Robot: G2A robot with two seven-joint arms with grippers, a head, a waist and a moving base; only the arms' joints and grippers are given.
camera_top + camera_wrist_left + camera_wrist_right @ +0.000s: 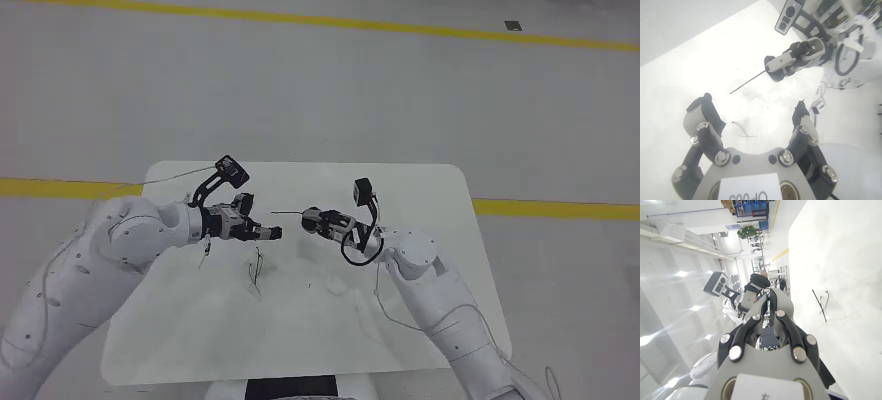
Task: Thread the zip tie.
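1. Left pincer [270, 232]: held above the table [420, 300] and pointed at the right pincer. Its jaws are spread wide with nothing between them. In the left wrist view both black-padded fingers [705, 108] stand well apart, with bare tabletop in the gap.

2. Loose ties [256, 270]: a few thin dark strands lying flat on the table. They sit below the left pincer and a little to the robot's side of its tips, touching neither pincer.

3. Zip tie [286, 212]: a thin, straight, dark strip in the air between the two pincers. One end is clamped in the right pincer. The free end [747, 82] runs out toward the left pincer and stops near its fingertips, just off to one side and not between them.

4. Right pincer [306, 214]: facing the left pincer, near it but apart. Its jaws are pressed together on the end of the zip tie.
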